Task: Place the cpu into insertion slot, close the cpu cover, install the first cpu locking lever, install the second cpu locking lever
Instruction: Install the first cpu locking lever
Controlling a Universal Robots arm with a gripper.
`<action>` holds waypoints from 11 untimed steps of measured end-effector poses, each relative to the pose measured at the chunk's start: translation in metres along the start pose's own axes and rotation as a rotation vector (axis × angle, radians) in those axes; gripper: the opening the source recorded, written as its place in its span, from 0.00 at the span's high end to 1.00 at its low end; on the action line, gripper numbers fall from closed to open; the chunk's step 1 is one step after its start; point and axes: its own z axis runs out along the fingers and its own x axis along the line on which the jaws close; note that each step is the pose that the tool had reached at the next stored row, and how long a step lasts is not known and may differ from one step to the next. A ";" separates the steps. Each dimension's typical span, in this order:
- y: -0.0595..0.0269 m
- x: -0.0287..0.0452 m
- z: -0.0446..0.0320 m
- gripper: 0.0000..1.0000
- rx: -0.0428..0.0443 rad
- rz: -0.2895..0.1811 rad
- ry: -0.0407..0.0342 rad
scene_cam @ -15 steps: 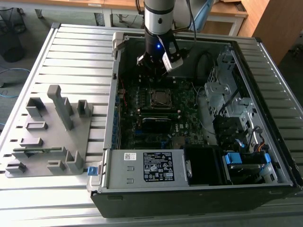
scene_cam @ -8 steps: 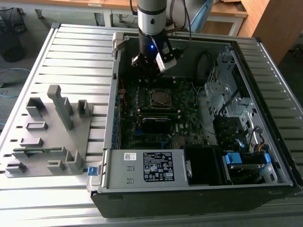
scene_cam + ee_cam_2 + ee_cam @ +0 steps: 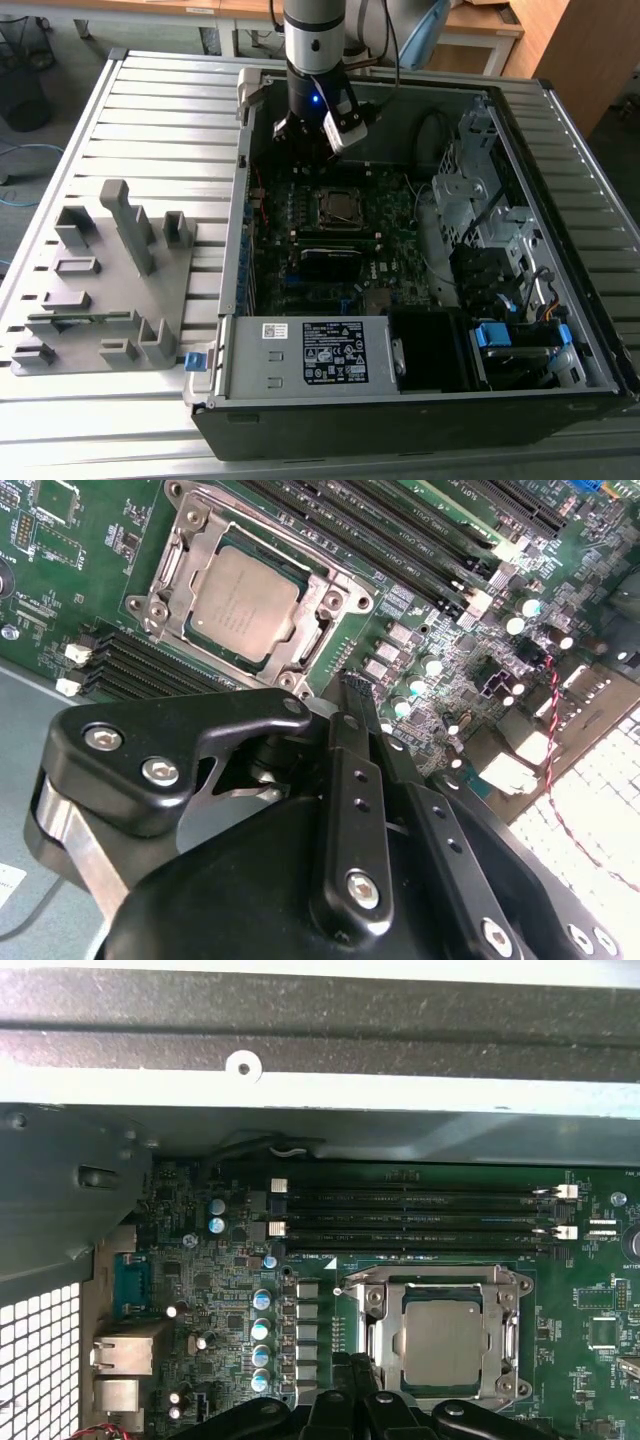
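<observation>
While cpu [image 3: 240, 605] sits in motherboard [image 3: 230, 1280] under lowered cpu cover [image 3: 377, 1332], claw [image 3: 348, 685] hovers beside, closed, empty; whether locking levers [image 3: 338, 1290] latched: cannot tell.

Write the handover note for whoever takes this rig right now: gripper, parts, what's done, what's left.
Gripper: shut and holding nothing, poised over the green motherboard just beside the socket.
Small flat square silver-grey cpu: lying in the socket.
Thin silvery metal cpu cover: down over the socket, with its square window framing the chip.
Done: the cpu is placed and the cover is closed.
Left: both locking levers. The views do not settle whether either one is latched, so treat both as open items.
</observation>
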 end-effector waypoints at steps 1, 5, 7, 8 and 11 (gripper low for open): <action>0.0000 0.0000 0.0000 0.90 0.0000 0.000 0.0000; 0.0000 0.0001 0.0000 0.90 0.0000 0.000 0.0000; 0.0000 0.0004 0.0000 0.90 0.0000 0.000 0.0000; 0.0000 0.0009 0.0000 0.90 -0.0001 0.000 0.0000; -0.0001 0.0038 -0.0001 0.90 0.0002 0.000 0.0001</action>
